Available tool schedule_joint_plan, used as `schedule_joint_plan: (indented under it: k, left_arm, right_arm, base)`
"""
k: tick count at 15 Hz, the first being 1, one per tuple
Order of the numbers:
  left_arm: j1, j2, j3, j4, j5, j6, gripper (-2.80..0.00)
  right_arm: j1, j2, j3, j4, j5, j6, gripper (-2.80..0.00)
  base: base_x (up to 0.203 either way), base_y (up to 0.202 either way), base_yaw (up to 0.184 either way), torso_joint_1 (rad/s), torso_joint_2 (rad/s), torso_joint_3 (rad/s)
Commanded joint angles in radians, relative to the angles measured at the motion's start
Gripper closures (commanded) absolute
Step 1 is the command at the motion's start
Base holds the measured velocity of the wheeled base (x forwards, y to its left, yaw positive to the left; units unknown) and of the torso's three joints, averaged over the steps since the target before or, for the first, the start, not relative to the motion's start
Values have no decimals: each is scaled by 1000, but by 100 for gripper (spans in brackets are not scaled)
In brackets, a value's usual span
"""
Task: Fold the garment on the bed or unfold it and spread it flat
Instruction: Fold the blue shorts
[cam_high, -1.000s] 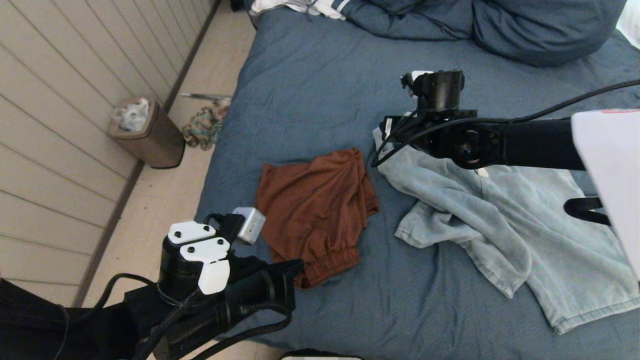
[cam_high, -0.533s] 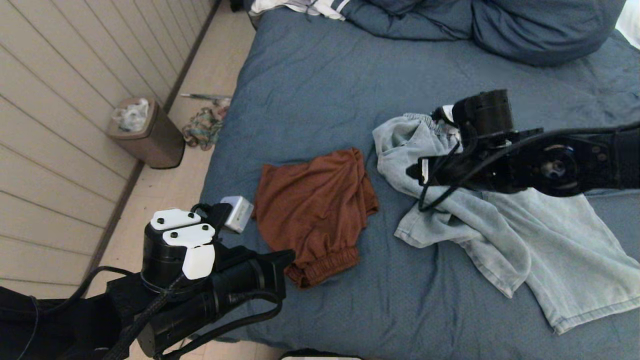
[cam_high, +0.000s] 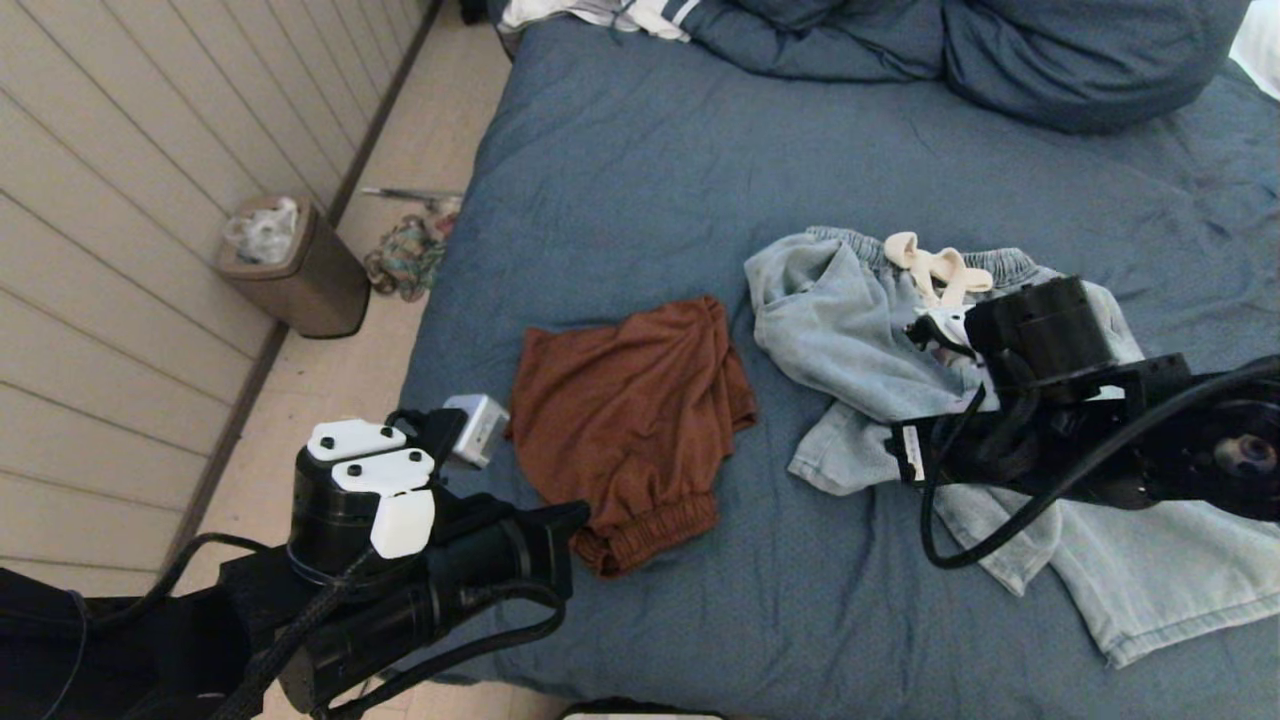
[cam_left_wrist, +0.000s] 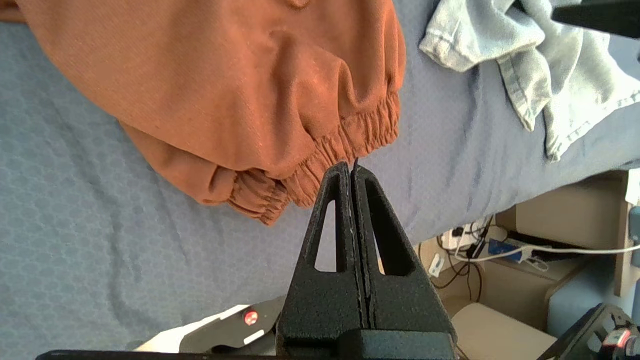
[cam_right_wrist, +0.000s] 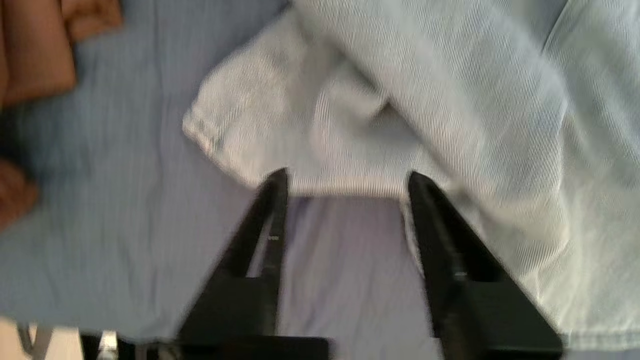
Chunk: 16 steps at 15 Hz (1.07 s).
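So the bed (cam_high: 640, 170) takes up most of the head view, everything from the middle over to the right edge, with a wrinkled slate-blue cover. The duvet (cam_high: 900, 50) is bunched up along the top of the frame, same blue.

Two garments are lying on it. The light blue pants (cam_high: 850, 330) are sprawled across the right half, pretty crumpled, waistband toward the upper middle with a cream drawstring (cam_high: 935, 268) lying loose on top of it, and one leg running off toward the lower right corner. The rust shorts (cam_high: 630, 420) sit just left of them in the middle of the frame, rumpled, elastic hem pointing toward the bottom. The two are close but apart, with a strip of cover between them.

The right gripper (cam_right_wrist: 345, 187) is low over the pants on the right side of the head view, arm coming in from the right edge. From its wrist camera the jaws are spread wide, tips right at a hem edge of the pants, with bare cover showing between them. Can't tell if they're actually touching the fabric.

The left gripper (cam_left_wrist: 351, 169) is down in the lower left, near the bed's edge. Its jaws are pressed together with nothing in them, tip just beside the shorts' elastic hem.

Off the bed, upper left, there's a small brown trash bin (cam_high: 300, 270) against the paneled wall (cam_high: 120, 200), and a tangle of rope-like stuff (cam_high: 405, 255) on the floor next to it.
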Motion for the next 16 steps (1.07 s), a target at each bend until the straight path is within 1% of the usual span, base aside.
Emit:
schedule_joint_plan:
  k: [1,3,5,6,10,11,16]
  left_arm:
    - [0,32,-2,-8,0,-4,0]
    - [0,54,-3,-15,-1,-4,0]
    - [0,58,-1,-13,-4,-4,0]
    - [0,58,-1,-11,-4,-4,0]
    - [0,70,0,-17,-4,-4,0]
    - [0,70,0,-17,-4,-4,0]
    - [0,78,3,-19,-6,-4,0]
  right_arm:
    - [9,-2,35,-3,-5,3,0]
    - [11,36,41,-31,-6,3,0]
    - [12,74,69,-105,-9,1,0]
    - [13,80,76,-121,-9,-3,0]
    - [13,85,87,-123,-10,-7,0]
    - [14,97,90,-126,-10,-8,-280]
    - [25,158,101,-170,-11,-8,-280]
  base:
    - [0,0,0,0,0,0]
    - [0,0,0,0,0,0]
    - [0,0,0,0,0,0]
    - [0,0,0,0,0,0]
    - [0,0,0,0,0,0]
    - [0,0,0,0,0,0]
    - [0,0,0,0,0,0]
